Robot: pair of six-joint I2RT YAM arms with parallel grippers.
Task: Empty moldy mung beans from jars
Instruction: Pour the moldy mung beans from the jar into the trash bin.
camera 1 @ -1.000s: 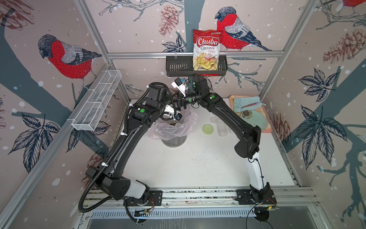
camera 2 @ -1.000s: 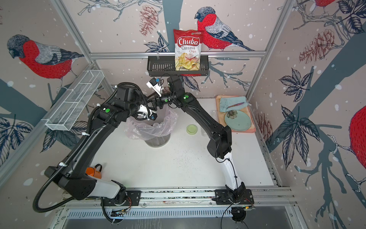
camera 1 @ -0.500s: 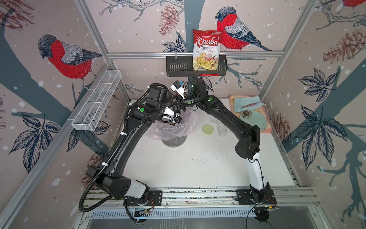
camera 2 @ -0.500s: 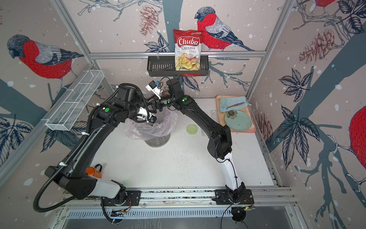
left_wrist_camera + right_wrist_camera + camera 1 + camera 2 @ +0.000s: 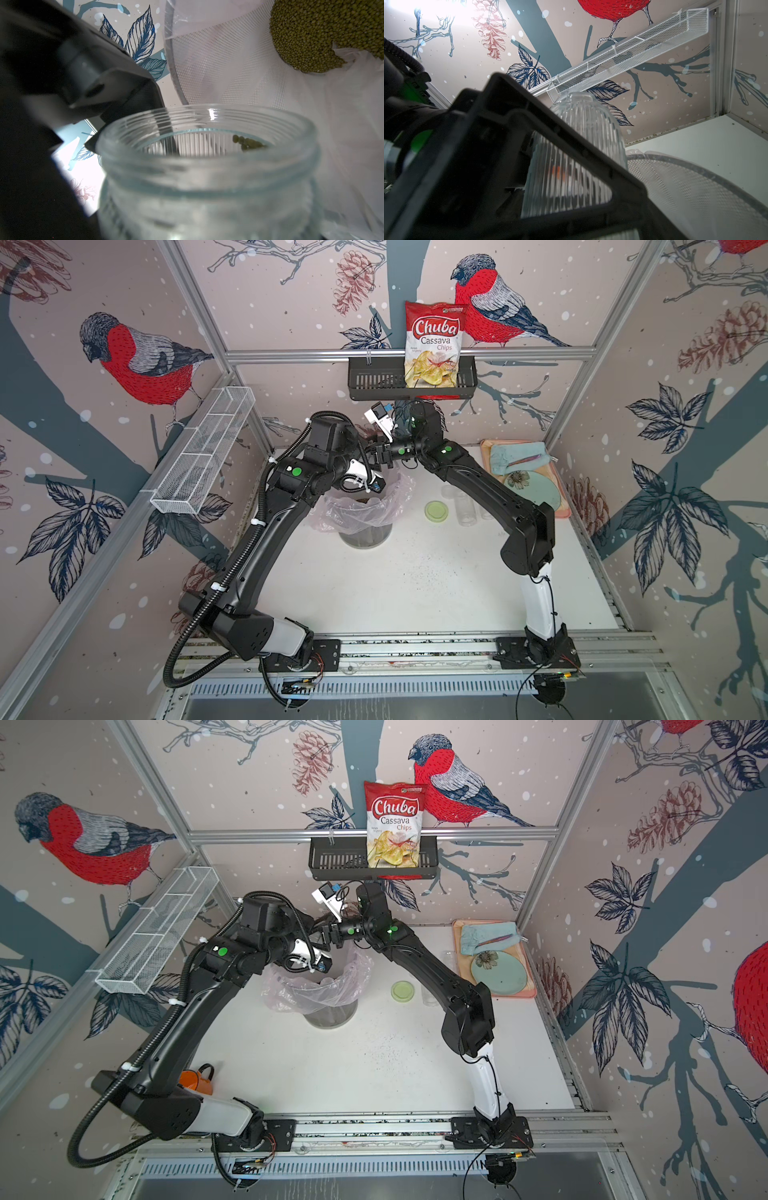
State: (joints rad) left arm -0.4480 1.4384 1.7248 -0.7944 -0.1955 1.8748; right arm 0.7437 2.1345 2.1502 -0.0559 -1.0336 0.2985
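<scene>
On the left wall, at 9 o'clock, a white mesh shelf [image 5: 203, 452] is seen, and an orange mug [image 5: 195, 1079] is glimpsed at 7 o'clock behind the left arm. At 11 o'clock a wide glass jar [image 5: 207, 166] is held in the air over the mesh bin [image 5: 365, 537], which is lined with a pinkish bag [image 5: 357, 516]. The left gripper [image 5: 376, 486] is shown spread: in its wrist view a strip of light is seen between the glass and the gripper's dark body. The jar's ribbed wall is pinched by the right gripper [image 5: 384, 458], with one dark finger [image 5: 488, 145] pressed flat against it. The mung beans [image 5: 324, 31] are heaped in the bag, and a few more are lodged inside the jar's neck. At 12 o'clock a chip bag [image 5: 434, 344] is propped in a black basket [image 5: 374, 381]. At 1 o'clock a pale green lid [image 5: 435, 511] is laid flat on the table, with clear jars [image 5: 464, 506] stood just beside it. At 2 o'clock a pink tray [image 5: 485, 445] is loaded with a green plate [image 5: 536, 493] and a blue cloth [image 5: 515, 454].
</scene>
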